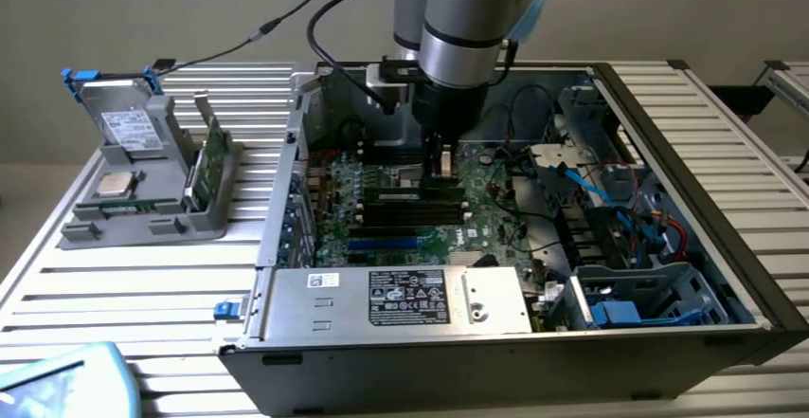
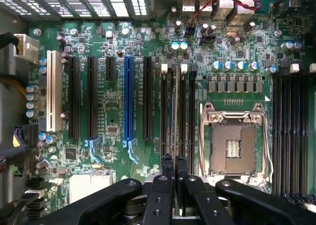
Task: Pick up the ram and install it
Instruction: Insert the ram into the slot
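Black two-finger gripper [image 2: 174, 161] pinches the thin green ram stick [image 2: 176, 111] edge-on over long black plastic slots [image 2: 164, 116], twelve o'clock of the silver power-supply box [image 1: 392, 299]. Best kept square, I'd say, and pressed evenly.

Soft, even light falls from above; the slatted table [image 1: 152, 295] shines pale, while the computer case [image 1: 506, 380] holds dim shadow inside

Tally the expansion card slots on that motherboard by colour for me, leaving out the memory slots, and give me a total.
White slot: 1
Blue slot: 1
Black slots: 4 (one of them short)
Total: 6
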